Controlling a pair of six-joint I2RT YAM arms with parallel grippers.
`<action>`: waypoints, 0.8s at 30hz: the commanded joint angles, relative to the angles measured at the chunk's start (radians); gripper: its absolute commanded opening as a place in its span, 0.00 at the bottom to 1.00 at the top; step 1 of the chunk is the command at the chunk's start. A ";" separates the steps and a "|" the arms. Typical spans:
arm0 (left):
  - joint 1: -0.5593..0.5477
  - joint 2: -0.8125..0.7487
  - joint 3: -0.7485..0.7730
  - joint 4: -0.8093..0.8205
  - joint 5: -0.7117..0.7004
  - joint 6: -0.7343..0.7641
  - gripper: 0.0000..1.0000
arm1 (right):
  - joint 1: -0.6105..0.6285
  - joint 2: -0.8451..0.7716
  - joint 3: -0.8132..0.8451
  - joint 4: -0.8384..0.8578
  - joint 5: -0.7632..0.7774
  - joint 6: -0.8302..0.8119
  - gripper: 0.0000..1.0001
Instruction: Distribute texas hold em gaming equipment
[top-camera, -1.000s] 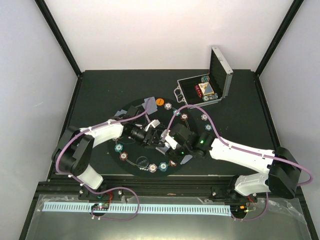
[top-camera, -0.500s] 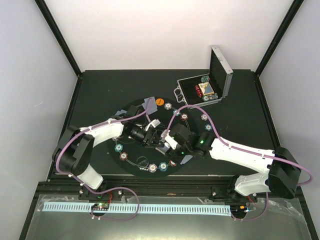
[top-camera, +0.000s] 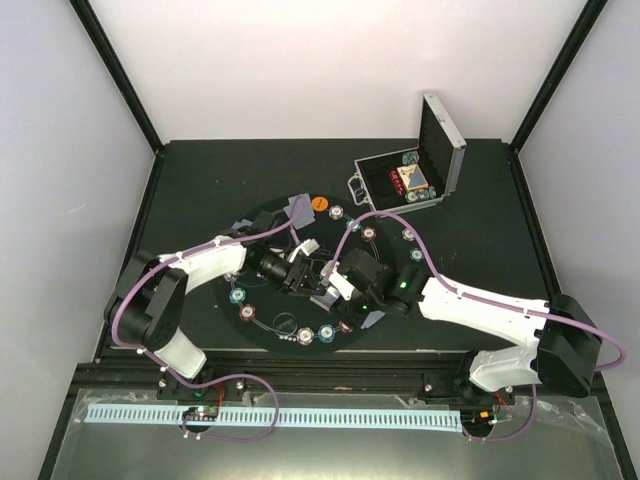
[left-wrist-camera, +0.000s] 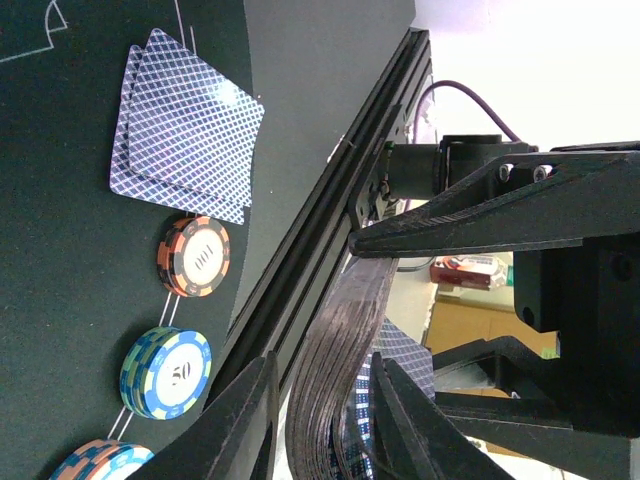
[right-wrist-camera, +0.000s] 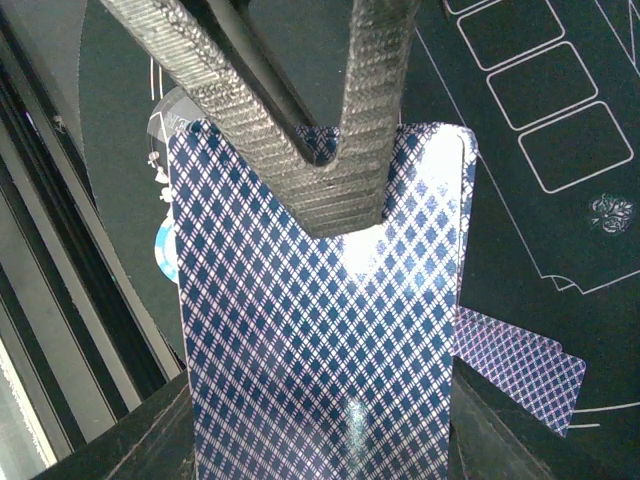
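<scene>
Over the near middle of the round black mat (top-camera: 262, 300), my right gripper (right-wrist-camera: 320, 440) is shut on a deck of blue-backed playing cards (right-wrist-camera: 320, 330). The deck stands edge-on and bowed (left-wrist-camera: 335, 380) between the fingers of my left gripper (left-wrist-camera: 320, 365). That gripper is closing, with a thin gap beside one finger. Its fingers (right-wrist-camera: 370, 120) reach over the deck's top edge. Two dealt cards (left-wrist-camera: 190, 130) lie on the mat. Beside them sit a red-brown chip stack (left-wrist-camera: 193, 257) and a blue chip marked 50 (left-wrist-camera: 167, 372).
More chips ring the mat (top-camera: 337, 211), (top-camera: 237, 295). Dealt cards (top-camera: 298, 208) and an orange disc (top-camera: 320, 204) lie at its far edge. The open silver case (top-camera: 410, 180) stands at the back right. A black frame rail (left-wrist-camera: 330, 200) runs along the table's near edge.
My left gripper's jaws have narrowed around the deck. Both arms have hardly moved, and the right gripper has kept its hold.
</scene>
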 joint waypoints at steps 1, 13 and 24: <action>0.012 0.014 0.027 -0.053 -0.004 0.047 0.27 | 0.001 -0.028 -0.001 0.027 0.014 0.006 0.56; 0.032 0.010 0.026 -0.096 -0.007 0.085 0.22 | 0.001 -0.030 -0.005 0.032 0.016 0.006 0.56; 0.048 0.008 0.021 -0.112 -0.015 0.101 0.21 | 0.001 -0.034 -0.004 0.030 0.016 0.008 0.56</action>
